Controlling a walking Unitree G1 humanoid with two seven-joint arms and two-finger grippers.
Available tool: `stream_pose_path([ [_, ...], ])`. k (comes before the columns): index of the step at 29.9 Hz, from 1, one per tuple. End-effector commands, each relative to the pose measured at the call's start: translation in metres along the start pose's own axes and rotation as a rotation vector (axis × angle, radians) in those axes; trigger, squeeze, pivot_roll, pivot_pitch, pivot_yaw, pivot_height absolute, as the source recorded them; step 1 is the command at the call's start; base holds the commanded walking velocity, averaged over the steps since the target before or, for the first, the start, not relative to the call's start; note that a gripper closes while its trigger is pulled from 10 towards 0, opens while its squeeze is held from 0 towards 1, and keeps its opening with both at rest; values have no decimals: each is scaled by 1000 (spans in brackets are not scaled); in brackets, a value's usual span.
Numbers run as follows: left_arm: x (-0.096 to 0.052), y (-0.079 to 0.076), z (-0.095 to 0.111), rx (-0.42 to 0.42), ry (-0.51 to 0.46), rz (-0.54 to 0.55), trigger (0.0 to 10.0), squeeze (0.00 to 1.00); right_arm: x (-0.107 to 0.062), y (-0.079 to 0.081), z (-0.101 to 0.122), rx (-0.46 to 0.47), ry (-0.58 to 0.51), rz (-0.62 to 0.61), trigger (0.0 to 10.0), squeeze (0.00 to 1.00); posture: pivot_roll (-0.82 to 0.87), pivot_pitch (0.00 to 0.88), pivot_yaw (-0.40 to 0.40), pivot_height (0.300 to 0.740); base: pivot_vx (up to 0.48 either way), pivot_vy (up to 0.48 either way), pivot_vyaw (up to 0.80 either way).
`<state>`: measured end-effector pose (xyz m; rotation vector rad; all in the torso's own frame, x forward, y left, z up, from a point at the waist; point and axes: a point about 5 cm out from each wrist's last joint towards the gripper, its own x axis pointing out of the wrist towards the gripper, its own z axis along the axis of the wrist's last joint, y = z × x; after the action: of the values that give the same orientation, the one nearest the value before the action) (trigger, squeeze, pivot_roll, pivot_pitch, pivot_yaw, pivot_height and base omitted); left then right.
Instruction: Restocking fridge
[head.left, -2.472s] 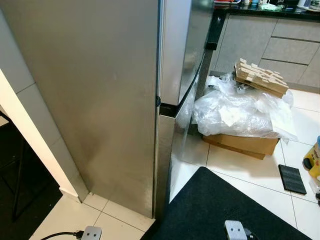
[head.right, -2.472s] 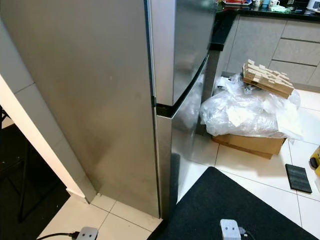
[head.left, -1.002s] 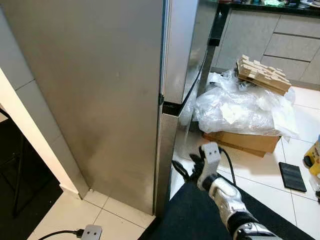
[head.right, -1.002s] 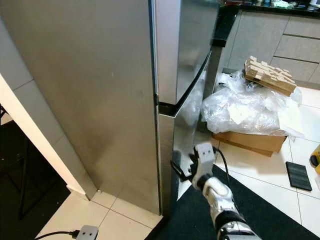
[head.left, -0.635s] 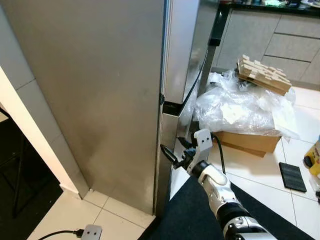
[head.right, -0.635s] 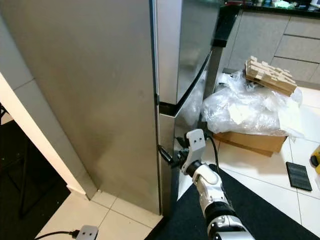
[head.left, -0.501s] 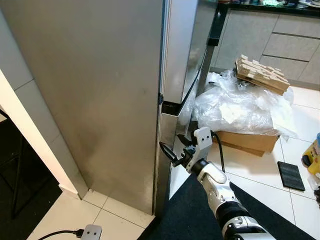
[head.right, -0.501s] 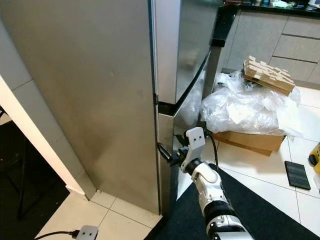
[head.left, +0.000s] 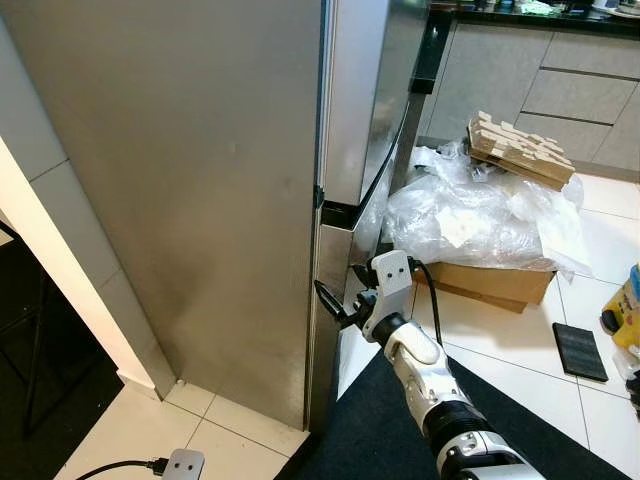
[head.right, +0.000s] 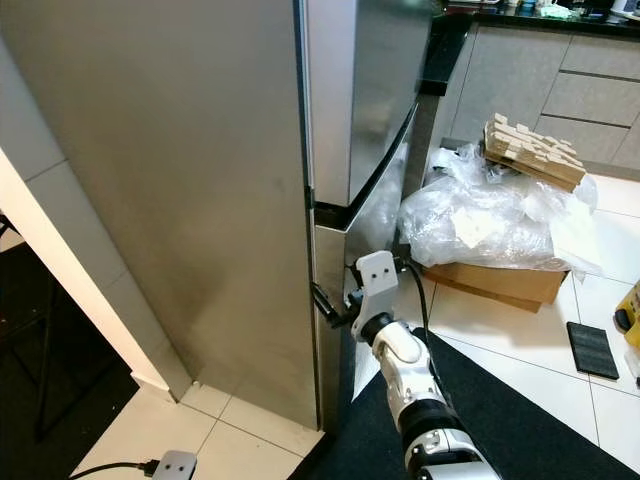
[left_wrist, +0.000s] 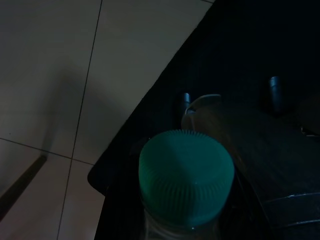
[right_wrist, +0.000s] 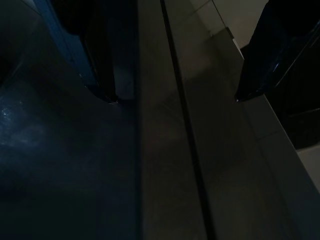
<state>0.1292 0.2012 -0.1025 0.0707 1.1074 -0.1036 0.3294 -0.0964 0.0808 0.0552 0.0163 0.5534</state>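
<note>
Kitchen w/ pale glossy floor tiles (head.left: 500, 345) and a black mat (head.left: 385, 420) at the bottom right, its corner reaching the base of the fridge. The tall brushed-steel fridge (head.left: 200, 200) stands upright, long axis vertical, its broad matte side panel facing the camera and its doors turned toward the right; a dark horizontal seam splits upper door from lower. Both doors are closed.

The right gripper (head.left: 341, 297) on a silver arm is at the front left edge of the lower door, just below the seam. Its jaws are spread, one finger on the door face side, the other toward the side panel, straddling the door's vertical edge in the right wrist view.

The left gripper (left_wrist: 227, 97) hangs low over the mat's edge; its jaws pinch a clear plastic bottle with a ribbed green cap (left_wrist: 186, 176), cap toward the wrist camera.

Right of the fridge: a brown cardboard box (head.left: 490, 285) on the floor, covered by crumpled clear plastic sheeting (head.left: 470, 220), w/ a stack of pale wooden pieces (head.left: 515, 150) on top. Grey cabinet drawers (head.left: 580, 100) line the far wall under a dark counter.
</note>
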Motion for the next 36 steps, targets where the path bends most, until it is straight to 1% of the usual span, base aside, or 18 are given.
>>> stream_pose_path([
  [1,-2,-2,-14,12,55,-8,10000,0,-6,1,-14,5,71,-3,10000,0,100,0,-9,740,0,0,0],
  [5,-2,-3,-14,12,56,-9,10000,0,-16,-6,-30,4,148,-59,10000,0,98,0,-8,740,0,0,0],
  [7,-2,-3,-14,10,55,-8,10000,0,-29,-13,-46,37,218,-103,10000,0,99,0,-10,740,0,0,0],
  [9,-2,-3,-14,8,55,-7,10000,0,-42,-17,-62,31,301,-147,10000,0,99,0,-9,740,0,0,0],
  [10,-2,-3,-14,8,55,-7,10000,0,-42,-17,-62,31,301,-147,10000,0,99,0,-9,740,0,0,0],
  [11,-2,-3,-14,6,55,-6,10000,0,-51,-19,-72,34,352,-168,10000,0,99,0,-9,740,0,0,0],
  [12,-2,-3,-14,6,55,-6,10000,0,-51,-19,-72,34,352,-168,10000,0,99,0,-9,740,0,0,0],
  [13,-2,-3,-14,4,55,-5,10000,0,-57,-20,-78,38,384,-181,10000,0,99,0,-9,740,0,0,0],
  [17,-2,-2,-14,-5,55,0,10000,0,-98,-21,-115,76,587,-257,10000,0,99,0,-7,740,0,0,0],
  [20,-2,-2,-13,-6,55,1,10000,0,-106,-21,-120,82,619,-276,10000,0,99,0,-6,740,0,0,0],
  [22,-1,-1,-12,-6,52,3,10000,0,-135,-23,-138,108,731,-349,10000,0,99,0,-4,740,0,0,0],
  [23,-1,-1,-12,-6,52,3,10000,0,-135,-23,-138,108,731,-349,10000,0,99,0,-4,740,0,0,0],
  [26,-1,-1,-11,-4,48,4,10000,0,-169,-24,-154,127,850,-425,10000,0,100,0,-3,740,0,0,0],
  [29,-1,-1,-10,-3,48,5,10000,0,-176,-24,-157,133,871,-440,10000,0,100,0,-3,740,0,0,0],
  [31,-1,-1,-10,0,48,5,10000,0,-192,-22,-163,148,919,-472,10000,0,95,0,0,740,0,0,-537],
  [32,-1,-1,-10,0,48,5,10000,0,-192,-22,-163,148,919,-472,10000,0,95,0,0,740,0,0,-619],
  [34,-1,-1,-10,1,48,5,10000,0,-201,-20,-167,160,950,-489,10000,0,95,0,0,740,0,0,-756],
  [36,-1,-1,-9,5,47,4,10000,0,-214,-17,-172,178,995,-513,10000,0,96,0,-1,740,0,0,-800],
])
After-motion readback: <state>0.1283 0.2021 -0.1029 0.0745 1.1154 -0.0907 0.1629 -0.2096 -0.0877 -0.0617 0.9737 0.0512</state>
